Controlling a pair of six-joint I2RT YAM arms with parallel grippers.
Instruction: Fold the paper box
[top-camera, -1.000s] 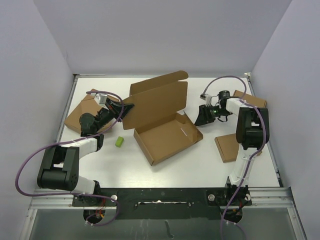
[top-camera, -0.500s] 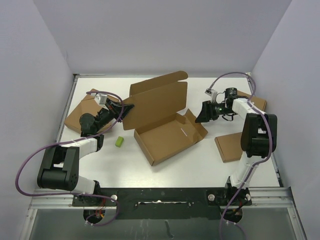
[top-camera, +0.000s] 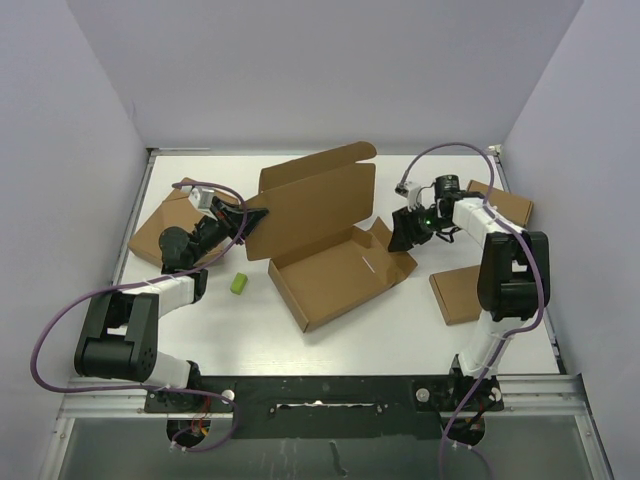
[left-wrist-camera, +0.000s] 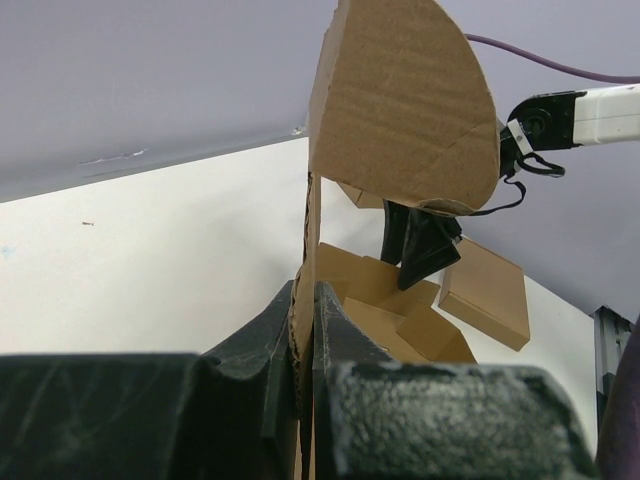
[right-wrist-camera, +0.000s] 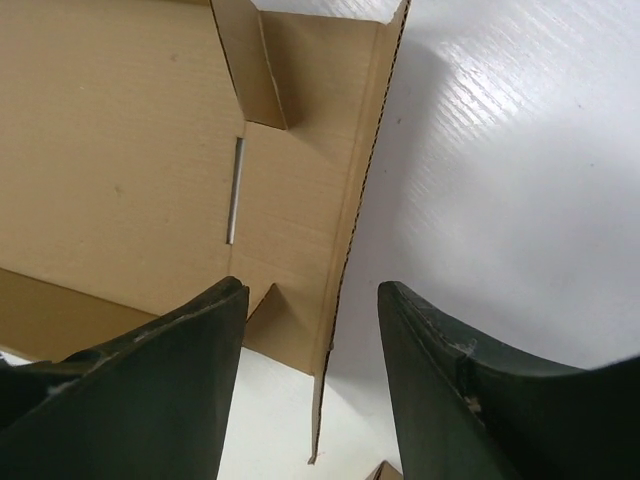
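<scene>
The paper box (top-camera: 335, 268) is a brown die-cut mailer in the middle of the table, its tray flat and its lid (top-camera: 312, 205) standing up behind. My left gripper (top-camera: 243, 221) is shut on the lid's left edge; the left wrist view shows the cardboard (left-wrist-camera: 400, 110) pinched between the jaws (left-wrist-camera: 305, 320). My right gripper (top-camera: 400, 236) is open at the tray's right side flap. In the right wrist view the raised flap edge (right-wrist-camera: 345, 290) stands between the open fingers (right-wrist-camera: 180, 340), untouched.
A small green block (top-camera: 239, 284) lies left of the tray. Flat brown boxes lie at the left (top-camera: 160, 228), the right (top-camera: 458, 295) and the far right (top-camera: 505, 203). White walls close the back and sides.
My right gripper has risen a little and turned slightly at the tray's right side flap, now straddling the flap edge. The left gripper and lid have not moved.
</scene>
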